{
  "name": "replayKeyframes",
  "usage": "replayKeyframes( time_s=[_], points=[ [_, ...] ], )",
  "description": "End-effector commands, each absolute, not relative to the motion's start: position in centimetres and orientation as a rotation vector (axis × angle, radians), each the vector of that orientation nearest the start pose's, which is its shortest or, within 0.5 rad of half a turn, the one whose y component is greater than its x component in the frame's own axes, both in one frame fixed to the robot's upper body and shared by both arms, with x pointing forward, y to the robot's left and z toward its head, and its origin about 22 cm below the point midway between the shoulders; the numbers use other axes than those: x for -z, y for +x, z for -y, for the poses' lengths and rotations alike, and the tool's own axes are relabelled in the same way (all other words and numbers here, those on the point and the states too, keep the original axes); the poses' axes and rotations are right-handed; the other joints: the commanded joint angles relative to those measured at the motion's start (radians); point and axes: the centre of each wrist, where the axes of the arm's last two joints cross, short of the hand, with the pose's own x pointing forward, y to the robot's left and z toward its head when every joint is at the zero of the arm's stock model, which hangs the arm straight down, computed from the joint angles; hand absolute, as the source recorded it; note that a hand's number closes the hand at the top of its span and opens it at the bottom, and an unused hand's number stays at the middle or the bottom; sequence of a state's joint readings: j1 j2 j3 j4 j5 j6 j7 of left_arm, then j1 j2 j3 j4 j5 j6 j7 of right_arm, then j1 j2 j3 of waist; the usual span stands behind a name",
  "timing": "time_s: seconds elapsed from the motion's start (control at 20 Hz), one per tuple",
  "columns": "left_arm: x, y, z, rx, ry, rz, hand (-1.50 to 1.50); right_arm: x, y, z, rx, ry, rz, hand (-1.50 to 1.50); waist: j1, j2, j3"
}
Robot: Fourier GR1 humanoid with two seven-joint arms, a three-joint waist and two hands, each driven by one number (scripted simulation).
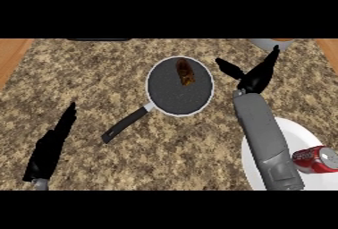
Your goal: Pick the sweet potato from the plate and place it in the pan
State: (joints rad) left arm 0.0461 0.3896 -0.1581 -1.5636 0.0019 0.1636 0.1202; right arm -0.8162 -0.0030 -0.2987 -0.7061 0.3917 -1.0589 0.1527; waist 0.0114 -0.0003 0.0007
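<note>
The brown sweet potato (185, 71) lies inside the dark pan (179, 96), near its far rim. The pan's black handle (124, 125) points toward the lower left. My right hand (255, 75) hovers just right of the pan with its fingers straight and spread, holding nothing. Under my right forearm sits the white plate (300, 134), at the lower right, with a red can (316, 159) lying on it. My left hand (52, 143) stays open at the lower left, fingers up, apart from everything.
A pale bowl-like object (269, 43) shows at the top right edge. A dark object (99, 39) sits at the top edge. Wooden strips border the speckled counter (86, 76) at left and right.
</note>
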Motion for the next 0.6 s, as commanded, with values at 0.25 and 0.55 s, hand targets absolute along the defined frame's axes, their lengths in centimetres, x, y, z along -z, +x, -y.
replayKeyframes(
  time_s=[0.25, 0.55],
  points=[
    [1.2, 20.4, -29.6, 0.232, 0.342, 1.351, 0.00, -1.7, 34.1, 22.0, 0.490, -1.007, 1.407, -1.50, -0.051, -0.017, -0.003],
    [0.3, 20.8, -29.3, 0.231, 0.345, 1.362, 0.00, -2.0, 25.5, 26.5, 0.453, -1.013, 1.420, -1.50, -0.043, -0.009, -0.002]
  ],
)
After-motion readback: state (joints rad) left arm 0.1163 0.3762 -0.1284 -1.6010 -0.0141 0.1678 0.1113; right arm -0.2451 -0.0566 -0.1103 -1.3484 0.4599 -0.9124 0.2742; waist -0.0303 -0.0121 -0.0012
